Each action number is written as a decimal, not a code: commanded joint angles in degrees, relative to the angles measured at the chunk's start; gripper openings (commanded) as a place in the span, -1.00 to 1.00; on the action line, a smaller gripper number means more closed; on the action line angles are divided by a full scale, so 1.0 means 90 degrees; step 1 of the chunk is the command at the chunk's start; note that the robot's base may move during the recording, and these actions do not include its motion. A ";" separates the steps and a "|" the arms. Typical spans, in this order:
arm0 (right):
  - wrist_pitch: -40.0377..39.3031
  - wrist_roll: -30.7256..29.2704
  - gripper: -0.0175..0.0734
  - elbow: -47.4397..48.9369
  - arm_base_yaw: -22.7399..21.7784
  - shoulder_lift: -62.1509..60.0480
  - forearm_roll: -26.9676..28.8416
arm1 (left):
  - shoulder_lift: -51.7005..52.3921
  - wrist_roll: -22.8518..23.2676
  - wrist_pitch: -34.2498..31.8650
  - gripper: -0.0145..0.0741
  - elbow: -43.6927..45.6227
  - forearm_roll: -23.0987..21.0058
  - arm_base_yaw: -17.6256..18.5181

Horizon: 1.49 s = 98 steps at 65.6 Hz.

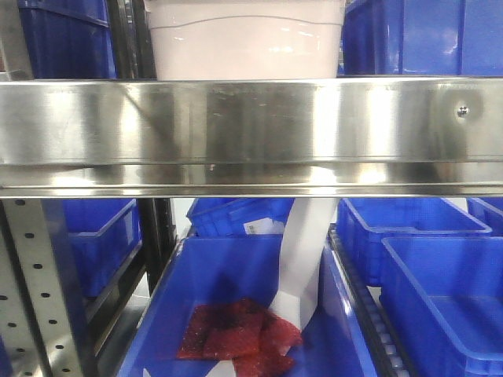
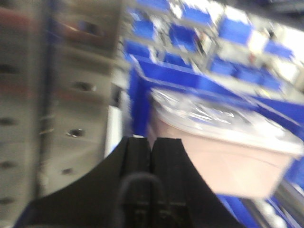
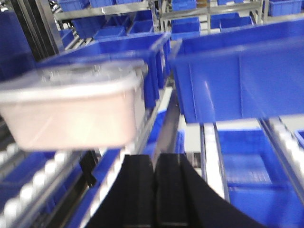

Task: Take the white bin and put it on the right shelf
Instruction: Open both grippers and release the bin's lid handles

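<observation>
White bin (image 1: 245,39) sits on the right shelf (image 1: 251,129), behind its front rail, between blue crates (image 1: 420,35). Both left gripper (image 2: 152,142) and right gripper (image 3: 154,159) are pinched together, empty. Bin looks rigid, glossy, probably slippery; grip under the rim, both sides.

Left gripper (image 2: 152,142) jaws pressed together; right gripper (image 3: 154,161) likewise, both empty.

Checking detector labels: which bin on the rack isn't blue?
The white bin, pale pinkish-white with a glossy lid, above the steel front rail. The blue crates beside it are open.
</observation>
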<state>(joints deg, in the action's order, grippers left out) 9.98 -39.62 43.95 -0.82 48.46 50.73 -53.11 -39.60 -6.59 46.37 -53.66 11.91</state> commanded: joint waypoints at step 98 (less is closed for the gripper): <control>0.0550 -0.0004 -0.55 -0.2671 -0.0003 -0.5147 0.0027 | 0.6029 -0.0503 0.0910 -0.94 -0.3363 -0.0051 0.0048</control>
<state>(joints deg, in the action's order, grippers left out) 18.20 -39.62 18.43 -0.82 1.36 50.27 0.72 -44.10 3.97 14.46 -53.59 11.91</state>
